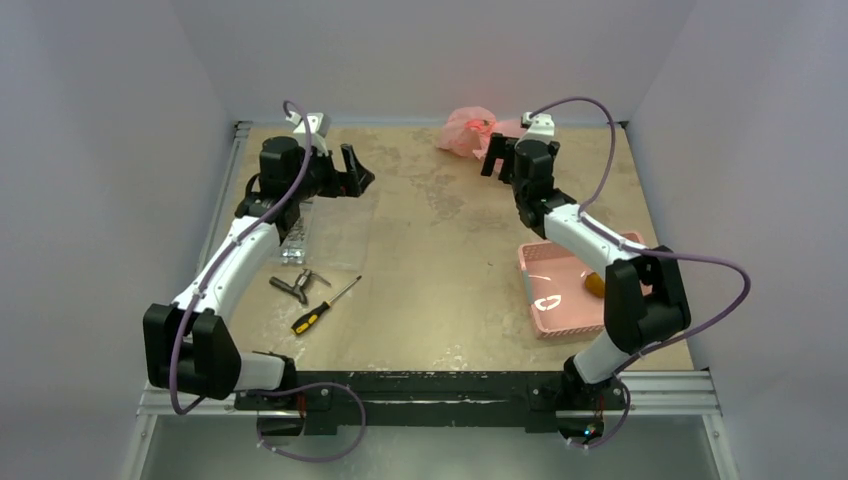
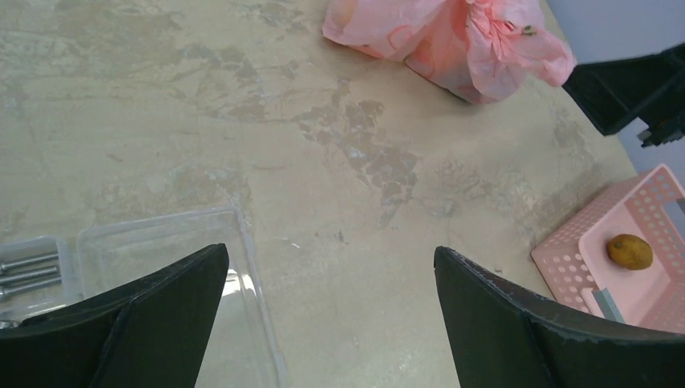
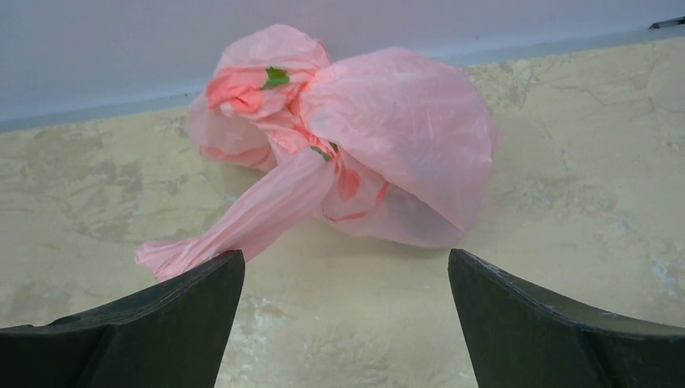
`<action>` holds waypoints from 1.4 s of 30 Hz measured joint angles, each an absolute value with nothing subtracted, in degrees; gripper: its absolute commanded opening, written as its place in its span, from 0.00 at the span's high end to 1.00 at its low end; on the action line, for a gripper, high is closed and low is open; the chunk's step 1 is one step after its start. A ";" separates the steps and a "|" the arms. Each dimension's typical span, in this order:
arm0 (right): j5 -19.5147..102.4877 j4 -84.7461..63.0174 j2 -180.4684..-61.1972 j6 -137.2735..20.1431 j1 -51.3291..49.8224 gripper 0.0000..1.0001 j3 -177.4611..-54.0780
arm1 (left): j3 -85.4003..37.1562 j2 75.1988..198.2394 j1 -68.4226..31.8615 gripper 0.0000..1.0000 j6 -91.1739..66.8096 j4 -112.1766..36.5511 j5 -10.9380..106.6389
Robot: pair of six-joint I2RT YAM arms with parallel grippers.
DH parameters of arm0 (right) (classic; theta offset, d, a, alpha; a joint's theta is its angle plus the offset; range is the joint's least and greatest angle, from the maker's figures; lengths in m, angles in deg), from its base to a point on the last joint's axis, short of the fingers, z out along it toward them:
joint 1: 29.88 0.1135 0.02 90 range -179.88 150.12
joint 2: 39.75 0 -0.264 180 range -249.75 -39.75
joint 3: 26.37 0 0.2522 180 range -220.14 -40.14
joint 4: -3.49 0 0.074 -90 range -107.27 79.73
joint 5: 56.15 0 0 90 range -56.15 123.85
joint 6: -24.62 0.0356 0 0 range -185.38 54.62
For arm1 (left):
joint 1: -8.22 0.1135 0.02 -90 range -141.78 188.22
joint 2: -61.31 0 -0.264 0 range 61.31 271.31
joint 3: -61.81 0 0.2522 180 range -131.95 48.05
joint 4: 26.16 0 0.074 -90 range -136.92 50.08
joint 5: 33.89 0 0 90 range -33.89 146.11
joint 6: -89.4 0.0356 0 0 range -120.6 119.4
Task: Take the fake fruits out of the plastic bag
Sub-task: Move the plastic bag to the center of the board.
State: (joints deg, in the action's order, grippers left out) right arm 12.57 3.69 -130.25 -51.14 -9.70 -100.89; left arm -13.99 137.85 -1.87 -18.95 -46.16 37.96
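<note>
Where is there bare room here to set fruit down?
Bare tabletop runs down the middle, from the screwdriver across to the pink basket, and up between left gripper and plastic bag. Crowded: left side, around pliers and clear tray.

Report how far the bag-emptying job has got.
Done, it seems: one yellow fruit lies in the pink basket. In hand: the right gripper faces the pink bag, open, not touching it; the left gripper is open and empty. Left: the bag looks bunched shut and bulging, so whatever is inside has yet to come out.
</note>
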 measured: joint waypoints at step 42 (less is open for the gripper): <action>30.99 6.07 -146.95 -24.41 -14.83 0.17 -115.77 | -21.80 145.84 -2.44 0.19 -22.62 -51.97 20.01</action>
State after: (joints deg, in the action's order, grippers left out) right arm 30.99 6.07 -146.95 -24.41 -14.83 -115.77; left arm -21.80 145.84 -2.44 -22.62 -51.97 20.01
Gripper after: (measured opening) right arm 0.904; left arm 0.825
